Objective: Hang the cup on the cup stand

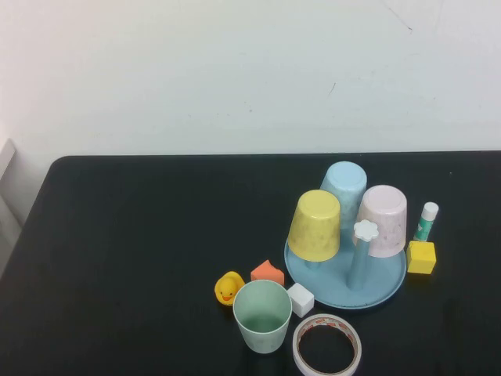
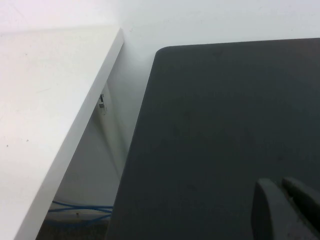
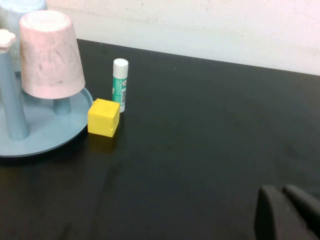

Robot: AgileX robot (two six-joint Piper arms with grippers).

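The pale mint-green cup (image 1: 263,316) stands upright, mouth up, near the table's front edge, just left of the cup stand (image 1: 345,278). The stand is a light blue round tray with upright pegs. A yellow cup (image 1: 315,225), a light blue cup (image 1: 344,185) and a pink cup (image 1: 383,220) hang upside down on three pegs. One peg with a white flower cap (image 1: 365,230) is bare. Neither gripper shows in the high view. My left gripper (image 2: 281,187) is shut and empty over the table's left part. My right gripper (image 3: 283,194) is shut and empty over the table right of the stand (image 3: 45,135).
A white tape roll (image 1: 326,345) lies at the front, right of the cup. A white cube (image 1: 300,299), an orange block (image 1: 268,272) and a yellow duck (image 1: 228,287) sit around the cup. A yellow cube (image 1: 420,257) and a glue stick (image 1: 426,221) stand right of the stand.
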